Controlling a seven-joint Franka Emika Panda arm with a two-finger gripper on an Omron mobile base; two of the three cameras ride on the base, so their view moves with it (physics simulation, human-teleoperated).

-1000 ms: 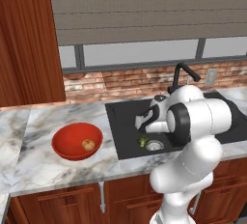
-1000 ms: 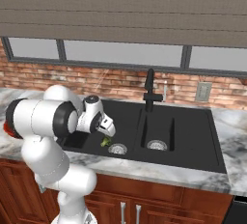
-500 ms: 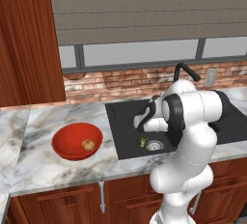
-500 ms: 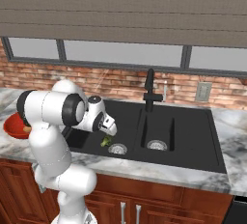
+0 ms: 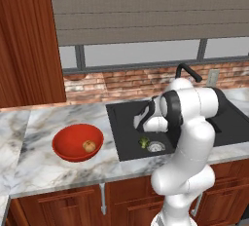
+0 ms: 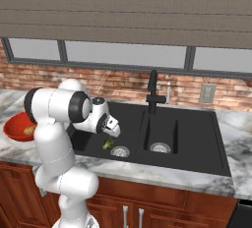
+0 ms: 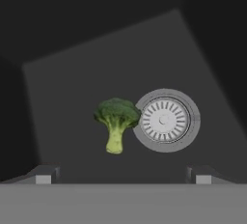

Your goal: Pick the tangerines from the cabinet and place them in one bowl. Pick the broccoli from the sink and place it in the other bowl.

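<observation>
Hand view showed the gripper (image 7: 120,174) wide open and empty above the sink (image 7: 58,97), with the broccoli (image 7: 116,121) straight ahead between its tips, touching the drain (image 7: 165,120), stem pointing toward the gripper.

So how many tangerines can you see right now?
0: a round tan item lies in the red bowl on the counter, left of the sink. A tangerine may be hidden elsewhere.
</observation>
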